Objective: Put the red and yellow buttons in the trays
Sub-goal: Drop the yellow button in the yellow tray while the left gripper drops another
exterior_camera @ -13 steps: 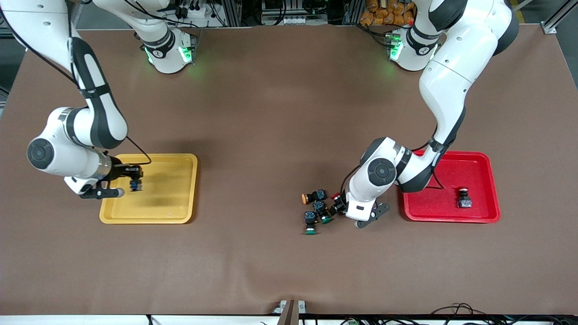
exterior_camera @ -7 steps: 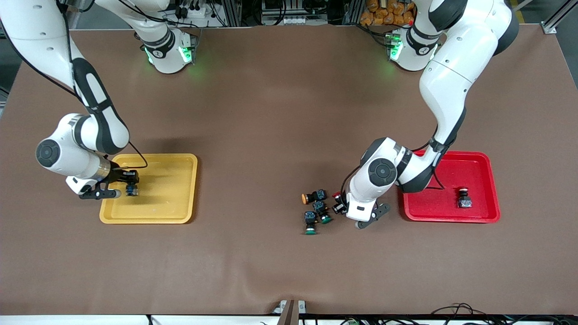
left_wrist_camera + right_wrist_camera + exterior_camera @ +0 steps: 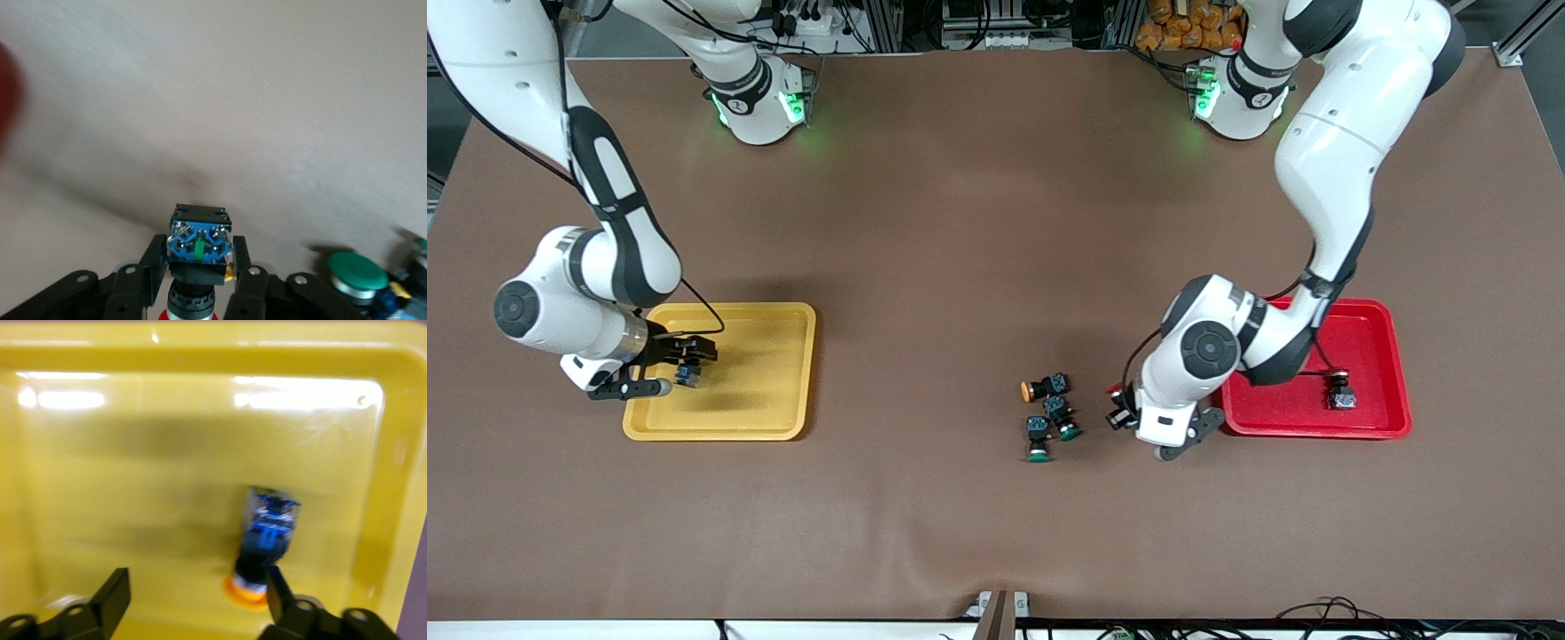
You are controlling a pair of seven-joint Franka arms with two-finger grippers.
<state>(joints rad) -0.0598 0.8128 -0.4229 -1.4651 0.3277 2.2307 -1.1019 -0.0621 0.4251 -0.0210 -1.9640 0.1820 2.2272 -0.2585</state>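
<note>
2 trays [image 3: 800,373] [image 3: 1369,418] — 1 button [image 3: 687,374] [image 3: 1341,391] each; right tool [image 3: 193,597] spread wide, left tool [image 3: 199,280] clamping red-capped button [image 3: 199,243].

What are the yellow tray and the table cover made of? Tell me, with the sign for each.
Yellow tray: looks like glossy moulded plastic; bright glare streaks on its floor, rounded corners and a smooth raised rim.
Table cover: seems a matte brown sheet, perhaps vinyl or fabric; no shine, and a soft ripple near the front edge. The exact material cannot be told.
</note>
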